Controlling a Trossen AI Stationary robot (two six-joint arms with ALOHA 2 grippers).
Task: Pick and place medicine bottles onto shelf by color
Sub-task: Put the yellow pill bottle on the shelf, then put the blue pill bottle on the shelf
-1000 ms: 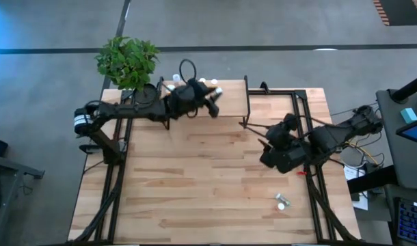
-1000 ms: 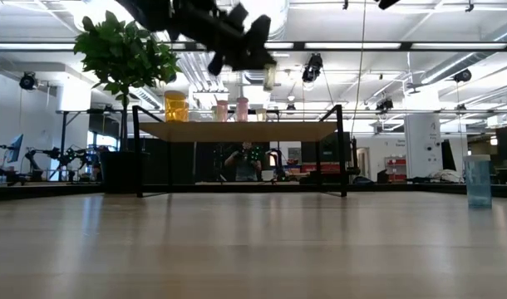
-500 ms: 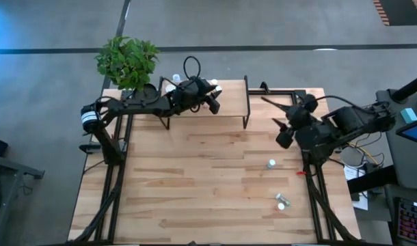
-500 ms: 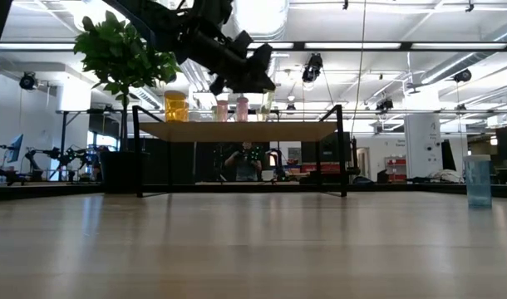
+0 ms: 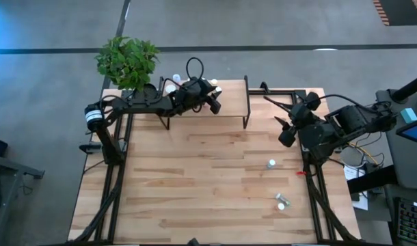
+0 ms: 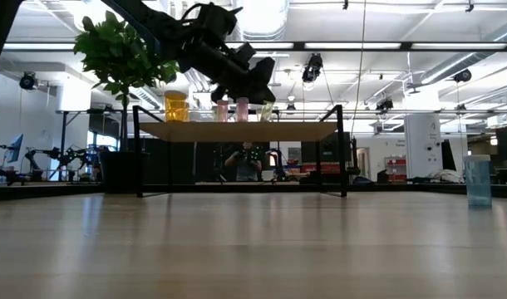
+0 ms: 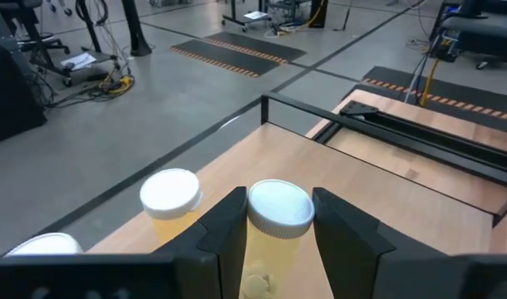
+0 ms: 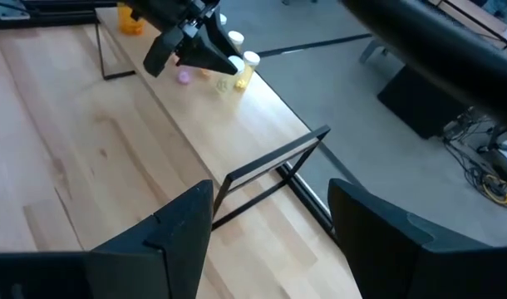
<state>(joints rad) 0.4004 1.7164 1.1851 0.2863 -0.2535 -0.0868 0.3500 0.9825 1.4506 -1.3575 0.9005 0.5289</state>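
A yellow-green bottle (image 7: pixel 274 241) with a white cap is pinched between the fingers (image 7: pixel 223 241) of the left gripper (image 5: pixel 210 100), held upright with its long axis vertical and its cap level with the fingertips. It is carried over the shelf (image 5: pixel 229 96) at the far edge of the tabletop (image 5: pixel 208 178) — whether its base already touches the board cannot be told. Just beside it on the shelf stands a second yellow-green bottle (image 7: pixel 170 203), and in the low view pink bottles (image 6: pixel 233 109) and a larger orange bottle (image 6: pixel 176 106) are seen ranged along the same board toward the plant (image 5: pixel 126 60). The coming move is judged to turn on this: the held bottle has to come down straight, next to its like-coloured neighbour, without the fingers knocking that cap.

The right gripper (image 5: pixel 287 130) hangs near the right edge of the tabletop with its fingers spread and nothing between them. It is the nearer arm to two small bottles still lying on the tabletop — one white-capped bottle (image 5: pixel 271 164) just below it and another bottle (image 5: pixel 281 201) closer to the front edge.

The shelf's right half is seen bare. Beyond the tabletop, a person (image 6: pixel 248 159) is visible in the room behind the shelf's legs, well apart from both arms
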